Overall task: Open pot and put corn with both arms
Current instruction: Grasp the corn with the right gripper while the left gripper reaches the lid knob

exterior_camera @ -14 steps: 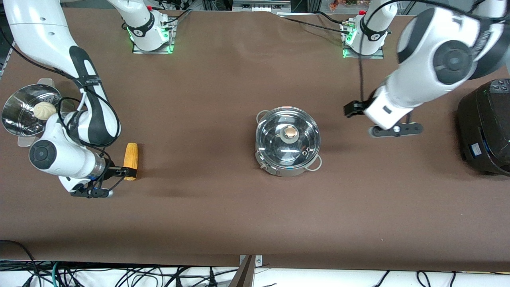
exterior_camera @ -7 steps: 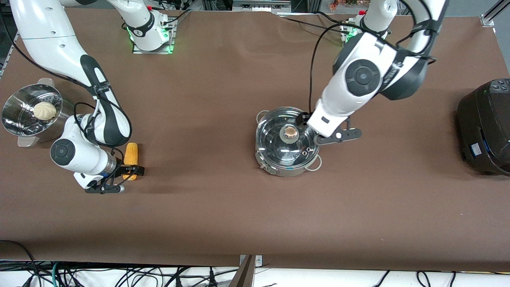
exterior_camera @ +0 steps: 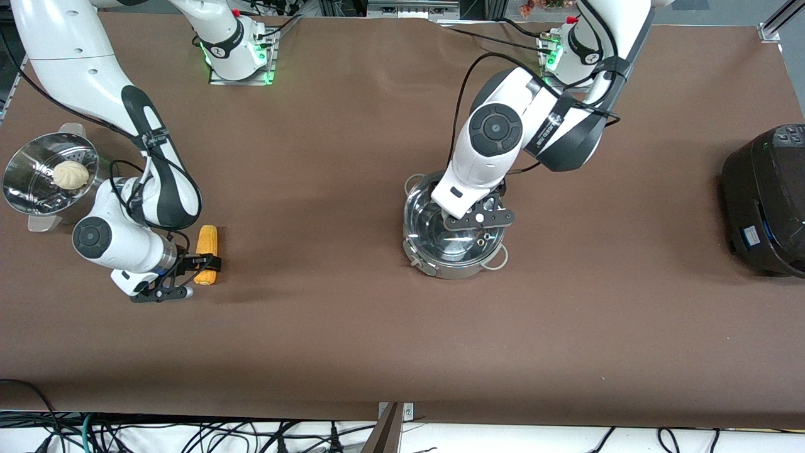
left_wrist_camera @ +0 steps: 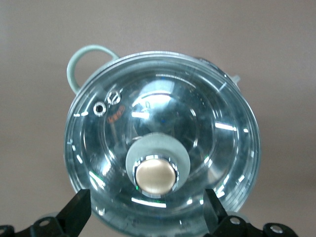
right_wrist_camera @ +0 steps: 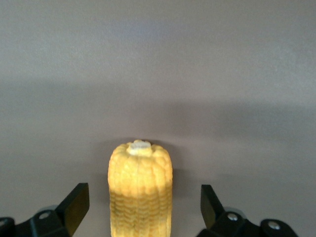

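Left gripper [exterior_camera: 475,211] hangs directly over the pot [exterior_camera: 454,226] in the middle of the table, jaws spread wide with nothing between them; in the left wrist view one finger [left_wrist_camera: 76,212] stands on either side of the lid's knob without touching it. Right gripper [exterior_camera: 202,267] sits low at the corn [exterior_camera: 206,246], toward the right arm's end of the table, also fully spread and holding nothing; the right wrist view shows the cob lying lengthwise between the two fingers [right_wrist_camera: 74,205], clear gaps on both sides.

Below the left gripper, the pot is a shallow polished steel vessel, likely the heaviest task item and slick on its walls, so it is best left where it stands. Its glass lid [left_wrist_camera: 163,148] is still seated. I judge the lid rigid, smooth and breakable, with a rim too broad and slippery to pinch; the tan knob [left_wrist_camera: 156,176], centred under the gripper, is the only sensible hold, and it looks small and rounded, so the fingers should close squarely around it.

Between the right gripper's fingers, the corn looks light and firm, its kernelled surface giving some grip. Being round, it could roll, so a pinch across its middle seems safest.
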You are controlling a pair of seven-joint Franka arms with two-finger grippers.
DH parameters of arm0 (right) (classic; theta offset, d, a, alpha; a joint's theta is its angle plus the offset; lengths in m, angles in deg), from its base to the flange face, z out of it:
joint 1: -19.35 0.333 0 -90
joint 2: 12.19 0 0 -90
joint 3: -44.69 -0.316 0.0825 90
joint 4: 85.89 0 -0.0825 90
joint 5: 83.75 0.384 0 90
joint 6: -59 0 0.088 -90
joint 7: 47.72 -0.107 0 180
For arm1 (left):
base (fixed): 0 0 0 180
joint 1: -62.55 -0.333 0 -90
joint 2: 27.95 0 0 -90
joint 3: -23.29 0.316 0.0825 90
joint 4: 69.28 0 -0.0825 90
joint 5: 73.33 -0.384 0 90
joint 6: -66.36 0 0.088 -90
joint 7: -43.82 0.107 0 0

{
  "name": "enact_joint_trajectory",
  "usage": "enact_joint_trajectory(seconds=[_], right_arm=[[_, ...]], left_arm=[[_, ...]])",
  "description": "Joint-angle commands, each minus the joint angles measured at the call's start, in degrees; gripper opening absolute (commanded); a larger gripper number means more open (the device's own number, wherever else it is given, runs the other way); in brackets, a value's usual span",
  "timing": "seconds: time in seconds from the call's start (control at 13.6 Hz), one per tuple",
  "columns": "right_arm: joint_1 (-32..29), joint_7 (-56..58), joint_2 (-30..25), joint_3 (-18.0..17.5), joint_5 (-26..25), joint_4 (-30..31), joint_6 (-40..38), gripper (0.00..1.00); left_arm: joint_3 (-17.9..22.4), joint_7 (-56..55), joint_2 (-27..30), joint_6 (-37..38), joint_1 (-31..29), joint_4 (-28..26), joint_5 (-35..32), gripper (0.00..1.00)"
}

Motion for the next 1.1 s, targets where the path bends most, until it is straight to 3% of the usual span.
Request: enact_joint_trajectory(seconds=[0.0,0.44,0.51,0.59,0.66,0.73,0.95,1.03], right_arm=[[-0.5,1.0,-3.7,-0.3,-0.4,5.8,3.4,1.0],[-0.5,1.0,-4.7,-0.3,-0.4,11.0,9.4,1.0],[-0.5,1.5,-4.7,-0.3,-0.4,11.0,9.4,0.79],[-0.5,2.7,-4.8,-0.3,-0.4,10.9,9.4,0.44],[-0.5,3.0,-4.8,-0.3,-0.4,10.8,9.3,0.18],[-0.5,3.1,-4.8,-0.3,-0.4,10.7,9.2,0.03],[-0.5,3.3,-4.8,-0.3,-0.4,10.2,8.9,0.0],[-0.4,3.3,-4.8,-0.3,-0.5,10.1,8.9,0.0]], left_arm=[[0.3,0.8,-2.4,-2.4,0.4,2.3,-1.8,1.0],[0.3,6.8,-3.1,-5.0,0.2,1.3,-1.5,1.0],[0.4,7.3,-2.9,-5.1,0.1,0.8,-1.4,1.0],[0.4,7.4,-2.8,-5.1,0.0,0.3,-1.4,1.0],[0.4,7.5,-2.7,-5.3,-0.1,-0.1,-1.5,1.0],[0.4,7.5,-2.6,-5.3,-0.1,-0.5,-1.6,1.0],[0.3,7.5,1.0,-12.4,-0.6,-8.6,-1.5,1.0],[0.3,7.5,1.1,-12.6,-0.6,-8.8,-1.5,1.0]])
